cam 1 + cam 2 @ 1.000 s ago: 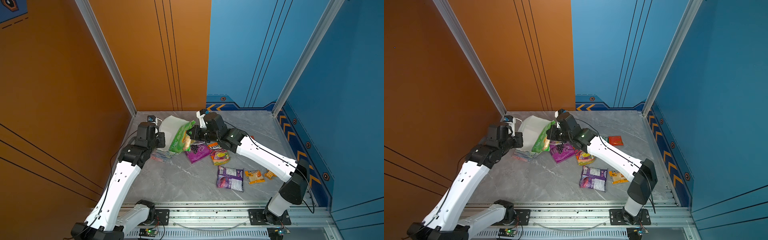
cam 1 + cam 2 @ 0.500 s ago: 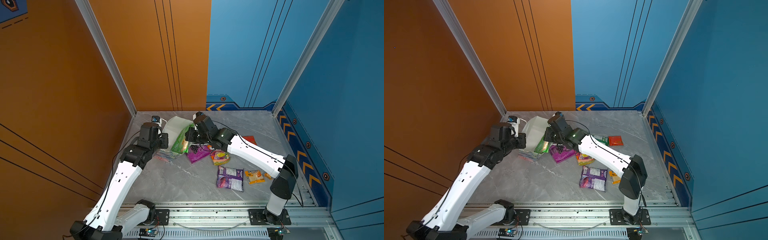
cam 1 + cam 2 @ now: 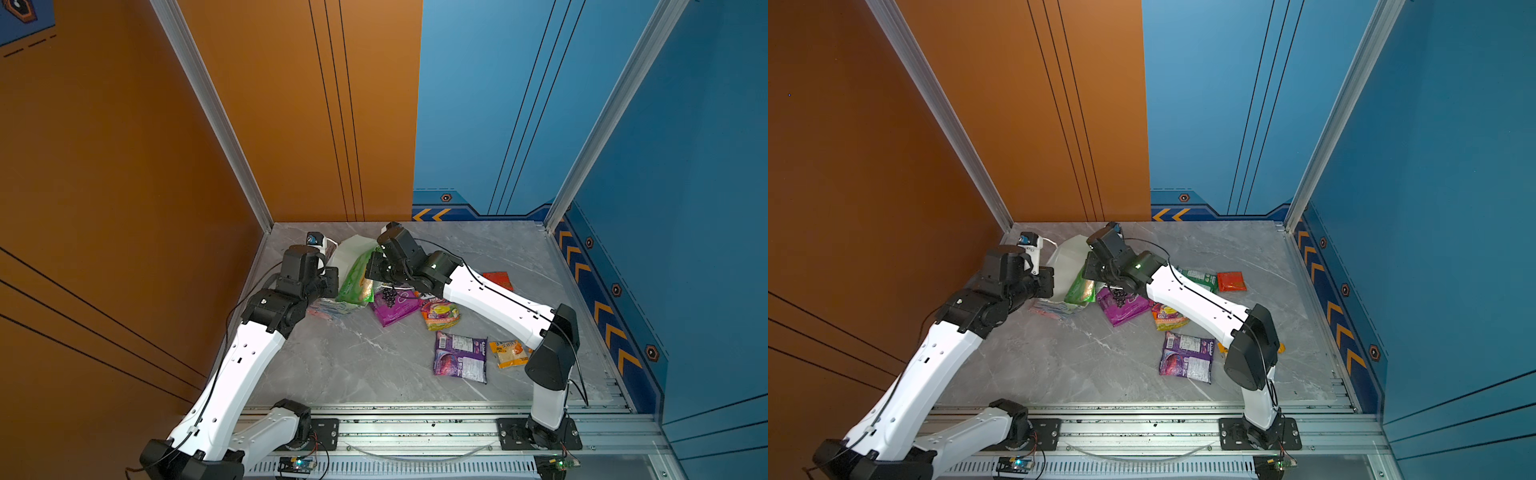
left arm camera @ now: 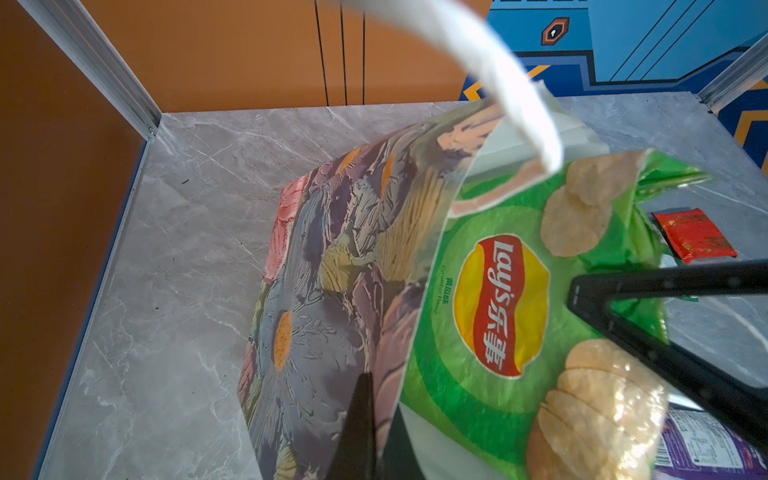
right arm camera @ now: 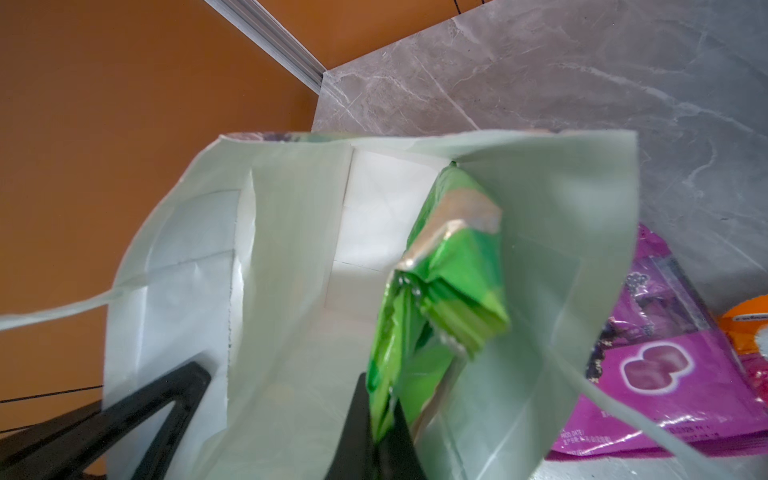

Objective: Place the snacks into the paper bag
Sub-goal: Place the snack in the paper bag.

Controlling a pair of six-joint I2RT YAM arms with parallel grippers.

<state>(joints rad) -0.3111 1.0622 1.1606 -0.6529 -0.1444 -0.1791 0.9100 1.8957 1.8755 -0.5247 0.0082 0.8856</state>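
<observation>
item: paper bag (image 3: 348, 255), floral outside, white inside; tipped on the grey surface (image 3: 353, 365), mouth gaping. left fingers (image 4: 359, 415) pinched together on its rim.
item: green lay's packet (image 3: 355, 278), far end inside the bag's mouth (near end outside); right fingers (image 5: 357, 419) clamped on its edge.
loose on the surface: magenta grape packet (image 3: 395, 305) just beside the bag; purple packet (image 3: 460, 357); yellow-orange packet (image 3: 509, 353); red packet (image 3: 498, 280).
</observation>
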